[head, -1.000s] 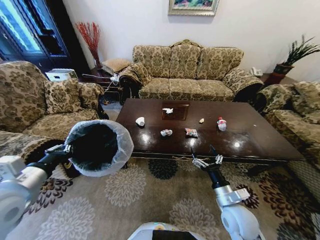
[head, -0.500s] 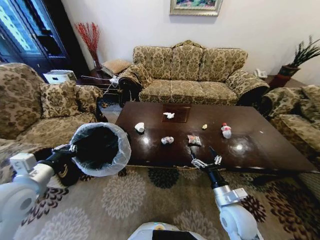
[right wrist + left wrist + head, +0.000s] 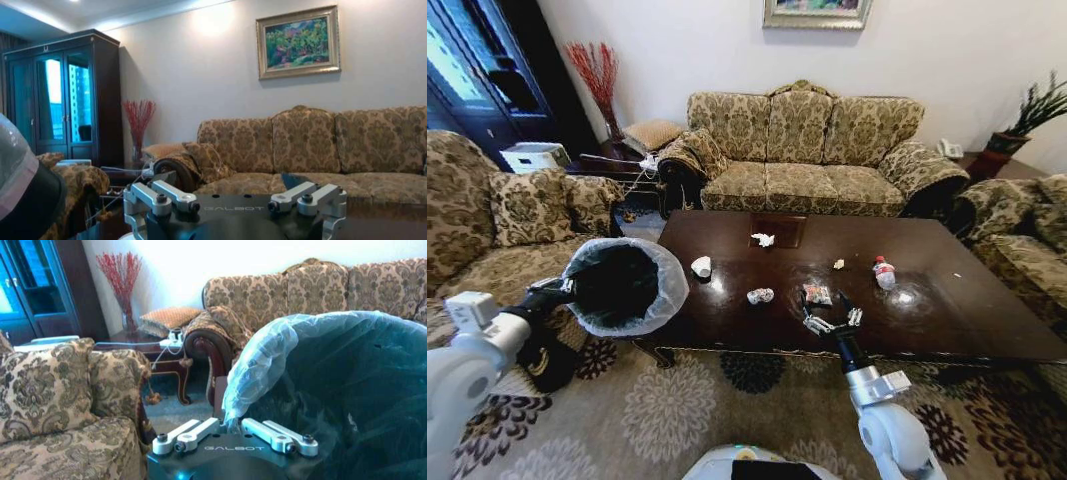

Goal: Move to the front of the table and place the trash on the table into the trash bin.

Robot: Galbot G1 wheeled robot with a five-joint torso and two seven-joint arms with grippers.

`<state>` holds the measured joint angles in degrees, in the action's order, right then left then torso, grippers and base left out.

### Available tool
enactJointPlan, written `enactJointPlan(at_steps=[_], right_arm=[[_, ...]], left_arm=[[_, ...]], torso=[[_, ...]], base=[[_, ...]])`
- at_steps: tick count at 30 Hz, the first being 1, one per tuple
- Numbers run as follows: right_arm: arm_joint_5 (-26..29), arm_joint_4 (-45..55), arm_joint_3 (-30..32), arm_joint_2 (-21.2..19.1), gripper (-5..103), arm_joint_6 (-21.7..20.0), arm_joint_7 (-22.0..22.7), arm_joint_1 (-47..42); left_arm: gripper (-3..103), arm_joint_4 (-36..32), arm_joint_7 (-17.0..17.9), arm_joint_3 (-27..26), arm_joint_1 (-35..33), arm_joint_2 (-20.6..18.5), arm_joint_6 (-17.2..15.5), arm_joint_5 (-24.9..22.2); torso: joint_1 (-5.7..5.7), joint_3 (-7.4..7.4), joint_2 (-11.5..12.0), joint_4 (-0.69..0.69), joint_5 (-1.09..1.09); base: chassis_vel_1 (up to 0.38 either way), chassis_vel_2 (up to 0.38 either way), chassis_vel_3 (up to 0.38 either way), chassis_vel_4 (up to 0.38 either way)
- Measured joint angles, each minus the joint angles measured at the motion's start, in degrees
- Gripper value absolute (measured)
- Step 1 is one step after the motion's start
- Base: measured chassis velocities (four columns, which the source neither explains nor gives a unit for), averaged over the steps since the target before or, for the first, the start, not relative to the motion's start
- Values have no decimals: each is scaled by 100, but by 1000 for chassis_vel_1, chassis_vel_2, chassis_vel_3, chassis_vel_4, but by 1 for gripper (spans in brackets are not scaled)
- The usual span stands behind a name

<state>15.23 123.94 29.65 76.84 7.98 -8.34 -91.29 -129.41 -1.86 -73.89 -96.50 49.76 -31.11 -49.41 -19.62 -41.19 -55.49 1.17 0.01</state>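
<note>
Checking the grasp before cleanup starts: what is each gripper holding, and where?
The left gripper holds the trash bin by its bag-lined rim; the right gripper is open, holding nothing.

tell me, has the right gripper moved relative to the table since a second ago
Yes. The right gripper was short of the table's near edge; now, open, it reaches over that edge, close to the snack wrapper. The robot's own advance accounts for much of this.

A three-seat floral sofa (image 3: 802, 150) is set against the far white wall (image 3: 947, 60), beneath a framed painting (image 3: 816, 12); a matching armchair (image 3: 497, 215) is placed at the left; a dark glass-fronted cabinet (image 3: 482, 80) is seen at the far left, with red dried stems (image 3: 595, 75) beside it; a potted plant (image 3: 1025, 115) is stood at the far right; the floor is covered by a flower-patterned carpet (image 3: 677, 410).
</note>
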Motion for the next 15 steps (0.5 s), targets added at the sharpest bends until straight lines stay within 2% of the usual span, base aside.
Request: enactJointPlan(at_steps=[9, 13, 15], right_arm=[[-7, -88, -28, 1, 100, -12, -8, 89], [-8, -122, -48, 0, 100, -13, -6, 111], [-10, -180, -90, -3, 100, 3, 53, 149]], left_arm=[[0, 58, -23, 106, 78, -4, 17, 22], [0, 54, -32, 131, 84, 7, 28, 29], [0, 52, -63, 154, 76, 18, 135, 32]], torso=[[-7, -2, 1, -1, 0], [-7, -2, 1, -1, -1], [-6, -2, 1, -1, 1]], base=[[61, 78, -63, -88], [186, 183, -198, -200], [252, 214, -240, -233]])
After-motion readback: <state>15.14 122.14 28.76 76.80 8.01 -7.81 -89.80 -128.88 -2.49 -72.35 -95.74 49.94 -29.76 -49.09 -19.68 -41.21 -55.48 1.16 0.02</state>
